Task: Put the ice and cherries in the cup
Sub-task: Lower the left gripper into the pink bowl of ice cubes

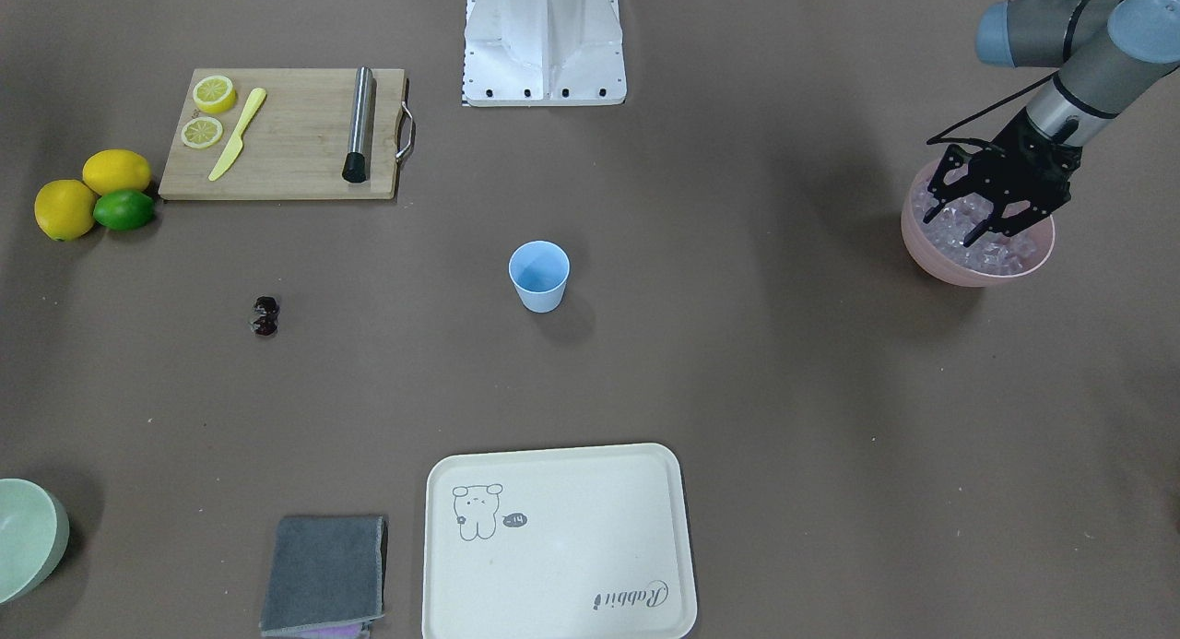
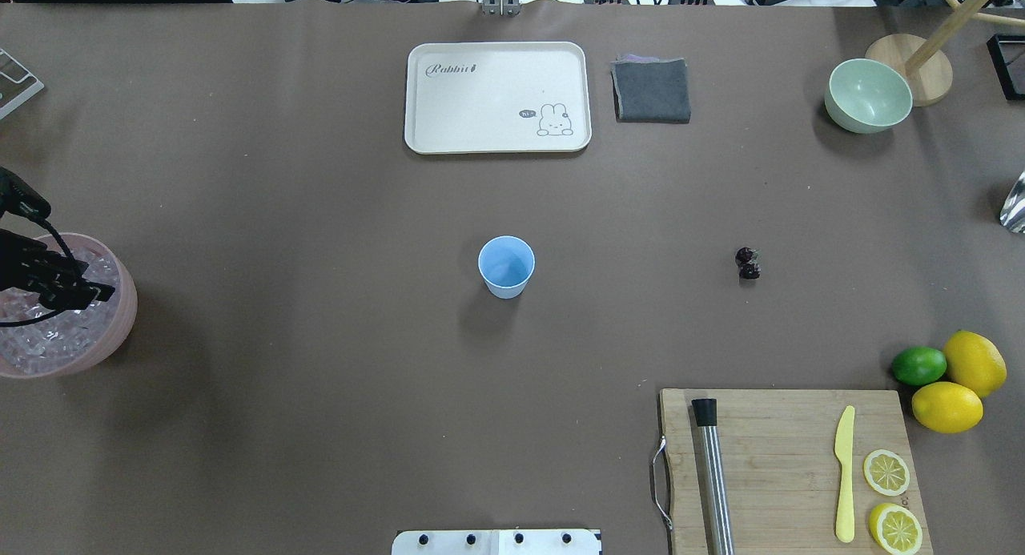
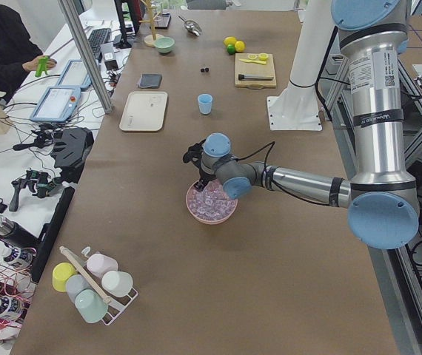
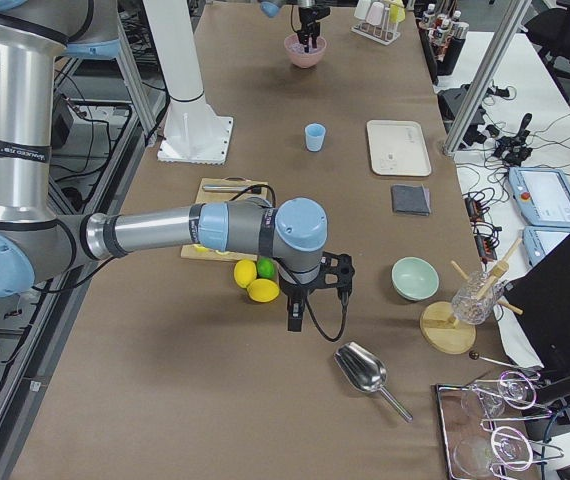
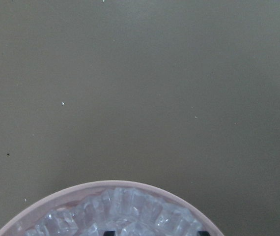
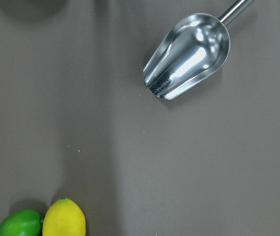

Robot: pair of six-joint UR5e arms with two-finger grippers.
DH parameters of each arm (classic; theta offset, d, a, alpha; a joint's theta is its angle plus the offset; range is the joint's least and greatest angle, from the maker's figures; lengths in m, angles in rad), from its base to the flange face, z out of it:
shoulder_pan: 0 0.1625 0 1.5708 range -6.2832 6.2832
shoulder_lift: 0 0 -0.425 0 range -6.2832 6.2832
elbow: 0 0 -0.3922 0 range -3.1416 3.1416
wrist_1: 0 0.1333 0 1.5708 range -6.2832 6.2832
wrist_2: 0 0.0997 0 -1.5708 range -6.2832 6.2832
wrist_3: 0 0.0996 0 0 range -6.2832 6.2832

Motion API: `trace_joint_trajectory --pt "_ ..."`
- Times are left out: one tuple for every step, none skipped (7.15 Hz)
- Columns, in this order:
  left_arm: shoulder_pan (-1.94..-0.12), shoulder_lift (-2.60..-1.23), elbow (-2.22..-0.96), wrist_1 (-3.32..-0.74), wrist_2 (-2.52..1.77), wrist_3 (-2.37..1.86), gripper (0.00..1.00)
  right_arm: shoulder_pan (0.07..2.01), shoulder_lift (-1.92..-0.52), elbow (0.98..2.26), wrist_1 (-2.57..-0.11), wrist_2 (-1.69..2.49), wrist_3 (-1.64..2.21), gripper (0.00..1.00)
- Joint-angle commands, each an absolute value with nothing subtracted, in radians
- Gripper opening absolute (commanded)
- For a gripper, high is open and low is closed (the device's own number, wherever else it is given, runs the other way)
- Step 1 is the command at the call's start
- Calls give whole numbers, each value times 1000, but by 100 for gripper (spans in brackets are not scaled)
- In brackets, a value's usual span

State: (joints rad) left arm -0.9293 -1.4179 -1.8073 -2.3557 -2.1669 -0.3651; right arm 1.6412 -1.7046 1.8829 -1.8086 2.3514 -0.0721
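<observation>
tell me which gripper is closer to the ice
Left. The left gripper is down at the ice in the pink bowl; the right gripper hangs near the lemons at the table's opposite end.

two lemons (image 2: 974, 363), two lemon slices (image 2: 886, 472), one lime (image 2: 919, 365), one cup (image 2: 506, 287), two bowls (image 2: 869, 122), one tray (image 2: 480, 98).

Left pincer (image 1: 952, 229) agape and downward; right pincer (image 4: 293, 322) raised, vertical.
</observation>
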Motion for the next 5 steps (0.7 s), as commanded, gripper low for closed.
trace_joint_trajectory --pt "-920 -1422 -1807 -2355 -2166 -365 63 1641 -1707 1882 -1809 2350 -72 100" --pt "-920 -1430 -1806 -2355 -2166 -365 63 1641 -1709 1884 -1809 2350 -74 100" --pt "-920 -1434 -1804 -2355 -2166 -365 63 1643 -1710 1884 -1809 2350 -74 100" --pt "-919 -1433 -1804 -2355 -2166 -365 63 1643 -1710 1884 -1809 2350 -74 100" --pt "-919 -1433 -1804 -2355 -2167 -365 63 1643 -1710 1884 -1809 2350 -74 100"
